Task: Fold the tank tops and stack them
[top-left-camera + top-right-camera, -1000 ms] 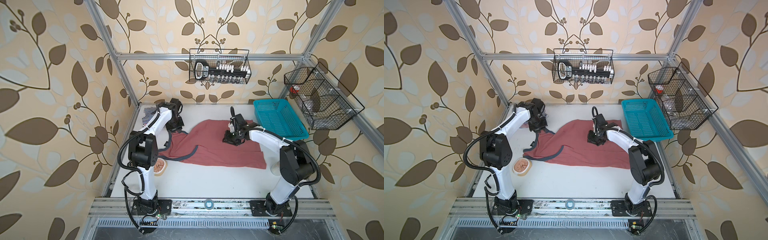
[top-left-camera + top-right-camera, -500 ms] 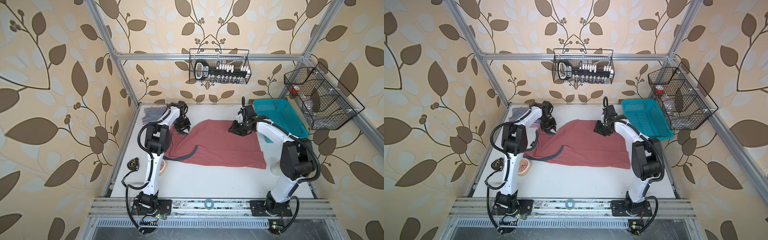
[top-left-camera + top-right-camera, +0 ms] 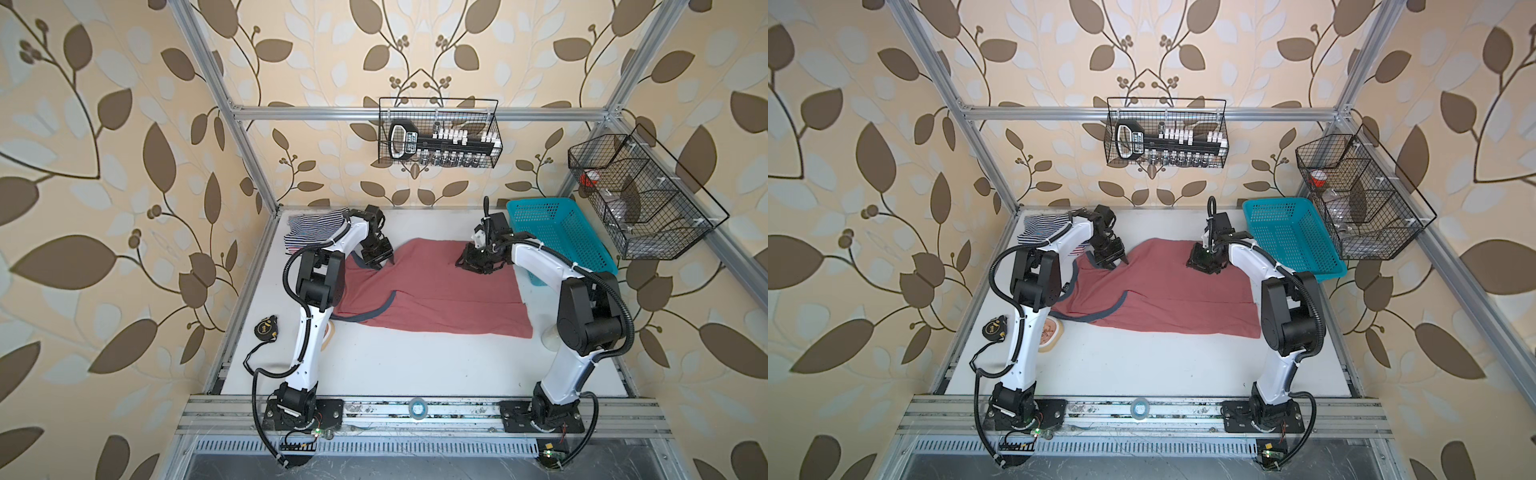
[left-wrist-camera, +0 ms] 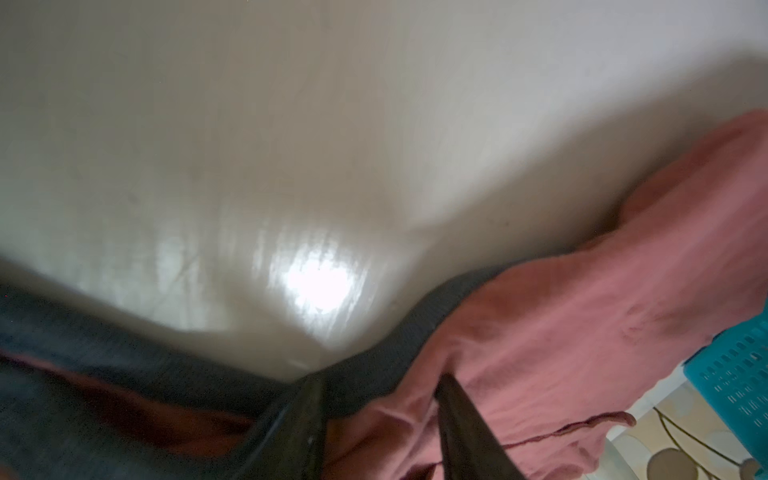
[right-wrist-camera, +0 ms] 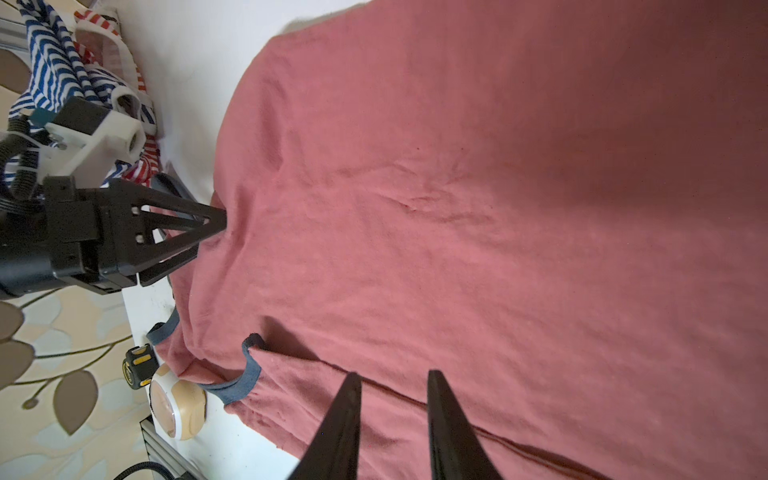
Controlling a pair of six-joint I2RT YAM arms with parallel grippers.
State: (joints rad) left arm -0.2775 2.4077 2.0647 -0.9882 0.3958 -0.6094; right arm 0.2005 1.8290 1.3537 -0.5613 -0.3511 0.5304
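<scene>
Your dusty red tank top point(image 3: 436, 291) lies spread across the middle of the white table point(image 3: 415, 365), mostly flat. Its grey-blue trim point(image 3: 376, 316) curls out along the side nearer your left arm.

Your left gripper point(image 3: 381, 264) sits at the far left corner of that top. In the left wrist view its fingers point(image 4: 307, 415) stand a little apart with a bunch of pink cloth and dark trim between them, not yet gripped. From the right wrist view, creases in the cloth run straight to its tip, but it does not have hold of the top yet.

Your right gripper point(image 3: 473, 264) hovers above the far right part of the same top, just beside the teal plastic basket point(image 3: 561, 237). Its fingers point(image 5: 345, 415) are slightly parted, and the cloth and a hem seam run flat across the gap. It neither grips nor presses.

The other two tops are stacked in the far left corner behind your left arm. The navy-white striped top point(image 5: 54, 70) lies over the red-white striped top point(image 5: 143, 170), both folded.

A tape measure point(image 3: 266, 328) lies on the table near its left edge. A round beige-and-white object point(image 3: 1050, 332) sits on the table, touching or just beside the near left end of the red top.
</scene>
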